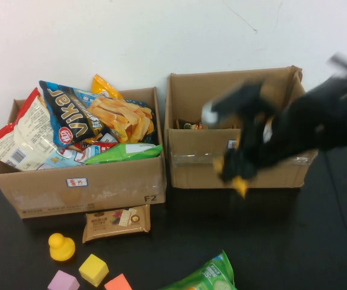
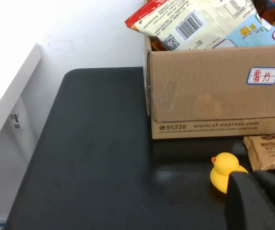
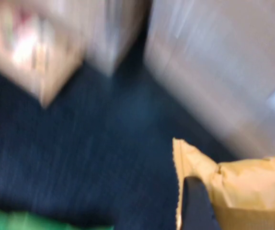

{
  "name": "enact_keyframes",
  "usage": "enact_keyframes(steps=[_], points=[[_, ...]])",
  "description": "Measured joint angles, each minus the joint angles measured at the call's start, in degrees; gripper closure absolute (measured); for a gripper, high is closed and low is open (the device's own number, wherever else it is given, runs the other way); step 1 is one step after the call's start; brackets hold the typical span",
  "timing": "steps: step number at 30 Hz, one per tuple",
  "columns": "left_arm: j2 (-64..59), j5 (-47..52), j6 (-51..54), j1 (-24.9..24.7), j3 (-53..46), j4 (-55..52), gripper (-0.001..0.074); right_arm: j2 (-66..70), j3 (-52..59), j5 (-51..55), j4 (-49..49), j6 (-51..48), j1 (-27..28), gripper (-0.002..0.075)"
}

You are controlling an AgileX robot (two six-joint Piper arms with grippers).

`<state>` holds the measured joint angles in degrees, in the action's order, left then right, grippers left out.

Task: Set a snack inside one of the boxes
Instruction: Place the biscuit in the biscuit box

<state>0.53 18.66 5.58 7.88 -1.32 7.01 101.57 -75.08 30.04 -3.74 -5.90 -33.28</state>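
Observation:
My right gripper [image 1: 237, 172] is blurred in front of the right cardboard box [image 1: 191, 164]. It is shut on a yellow snack packet [image 1: 240, 185], held above the table at the box's front wall. In the right wrist view the yellow packet [image 3: 252, 187] fills the space beside one dark finger [image 3: 197, 206]. The left cardboard box [image 1: 89, 188] is piled full of snack bags. My left gripper [image 2: 255, 196] shows only in the left wrist view, fingers together and empty, well above the table near the left box's corner [image 2: 200, 100].
A brown snack packet [image 1: 116, 222] lies in front of the left box. A green bag [image 1: 207, 278] lies at the front edge. A yellow duck [image 1: 61, 248] and yellow [image 1: 94, 269], purple [image 1: 63, 282] and orange [image 1: 118, 283] blocks sit at front left.

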Motion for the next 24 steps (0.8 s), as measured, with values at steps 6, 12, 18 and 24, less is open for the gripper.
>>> enact_keyframes(steps=[6,12,18,24], points=[[0.0,0.0,0.12,0.0,0.0,0.0,0.0737,-1.51,-8.64,-4.25,-2.99,0.0,2.87,0.0341],[0.0,0.0,0.12,0.0,0.0,0.0,0.0737,9.1,-22.15,-3.96,-3.3,0.1,8.05,0.0341],[0.0,0.0,0.12,0.0,0.0,0.0,0.0737,21.64,-33.34,0.91,-3.06,0.1,11.14,0.0295],[0.0,0.0,0.12,0.0,0.0,0.0,0.0737,25.51,-40.05,12.31,-1.83,0.2,11.54,0.0139]])
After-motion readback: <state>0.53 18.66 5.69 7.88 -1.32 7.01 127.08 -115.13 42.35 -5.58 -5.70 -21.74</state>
